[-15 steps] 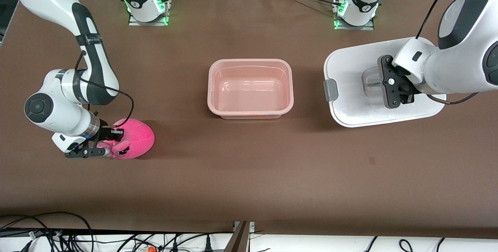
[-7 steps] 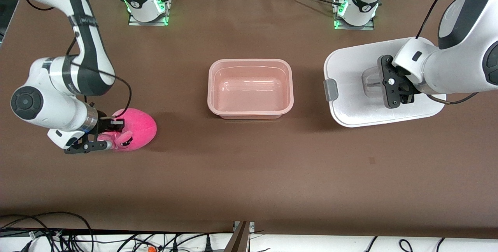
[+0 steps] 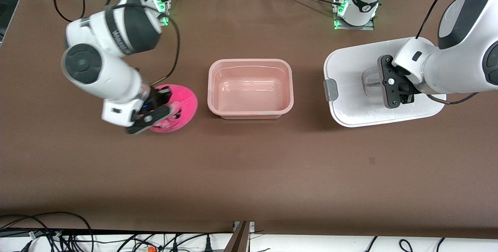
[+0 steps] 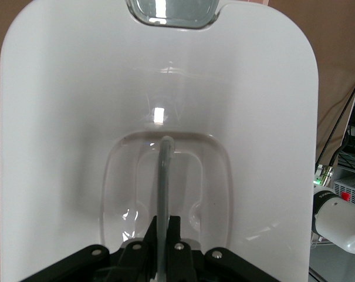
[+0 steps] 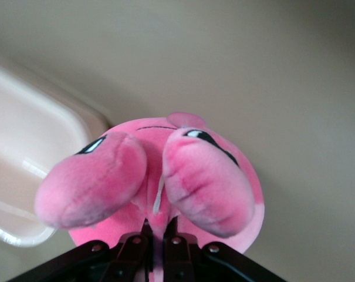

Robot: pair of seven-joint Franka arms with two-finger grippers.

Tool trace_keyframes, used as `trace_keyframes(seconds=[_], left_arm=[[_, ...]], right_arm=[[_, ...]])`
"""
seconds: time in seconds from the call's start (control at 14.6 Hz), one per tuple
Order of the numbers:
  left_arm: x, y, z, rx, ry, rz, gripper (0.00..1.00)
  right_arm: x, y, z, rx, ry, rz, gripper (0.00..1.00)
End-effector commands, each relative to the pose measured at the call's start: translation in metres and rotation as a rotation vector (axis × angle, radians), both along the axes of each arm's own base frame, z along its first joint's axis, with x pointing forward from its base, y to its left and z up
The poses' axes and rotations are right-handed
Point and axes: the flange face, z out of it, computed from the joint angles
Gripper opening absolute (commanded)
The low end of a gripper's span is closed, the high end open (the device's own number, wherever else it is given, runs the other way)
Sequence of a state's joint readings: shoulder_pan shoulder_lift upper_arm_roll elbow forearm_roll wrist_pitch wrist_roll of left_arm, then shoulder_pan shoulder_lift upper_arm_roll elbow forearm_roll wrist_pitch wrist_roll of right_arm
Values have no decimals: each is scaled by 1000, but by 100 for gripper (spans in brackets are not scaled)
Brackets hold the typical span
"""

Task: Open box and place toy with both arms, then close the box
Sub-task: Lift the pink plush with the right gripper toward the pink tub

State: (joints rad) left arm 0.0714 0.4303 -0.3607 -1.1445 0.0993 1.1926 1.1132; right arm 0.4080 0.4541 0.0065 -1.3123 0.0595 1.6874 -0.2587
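The pinkish translucent box stands open at mid-table. Its white lid is held in the air toward the left arm's end, with a grey clip. My left gripper is shut on the lid's clear handle, over the lid. My right gripper is shut on the hot-pink plush toy and holds it in the air beside the box, over the table toward the right arm's end. In the right wrist view the toy fills the middle, with the box rim beside it.
The brown table cloth covers the table. The arm bases stand at the edge farthest from the front camera. Cables hang along the table edge nearest the front camera.
My right gripper has lifted the toy off the table and carried it toward the box. The left arm and the lid have not moved.
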Motion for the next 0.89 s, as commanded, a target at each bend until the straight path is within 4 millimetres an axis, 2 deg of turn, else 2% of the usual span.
trace_keyframes(seconds=[0.0,0.14,0.34,0.55,0.69,0.82], left_arm=[[0,0,9,29,-11,-5,0],[-1,-1,9,29,-11,-6,0],[-1,0,8,25,-8,-5,0],[-1,0,8,24,-8,-5,0],[-1,-1,8,23,-9,-5,0],[-1,-3,9,22,-9,-8,0]], right_arm=[[-18,62,14,-8,-51,282,0],[-40,101,19,-2,-66,447,0],[-62,139,16,4,-79,611,0],[-100,194,-7,-35,-66,700,0],[-113,215,-23,-77,-79,749,0],[-120,224,-36,-94,-67,715,0]])
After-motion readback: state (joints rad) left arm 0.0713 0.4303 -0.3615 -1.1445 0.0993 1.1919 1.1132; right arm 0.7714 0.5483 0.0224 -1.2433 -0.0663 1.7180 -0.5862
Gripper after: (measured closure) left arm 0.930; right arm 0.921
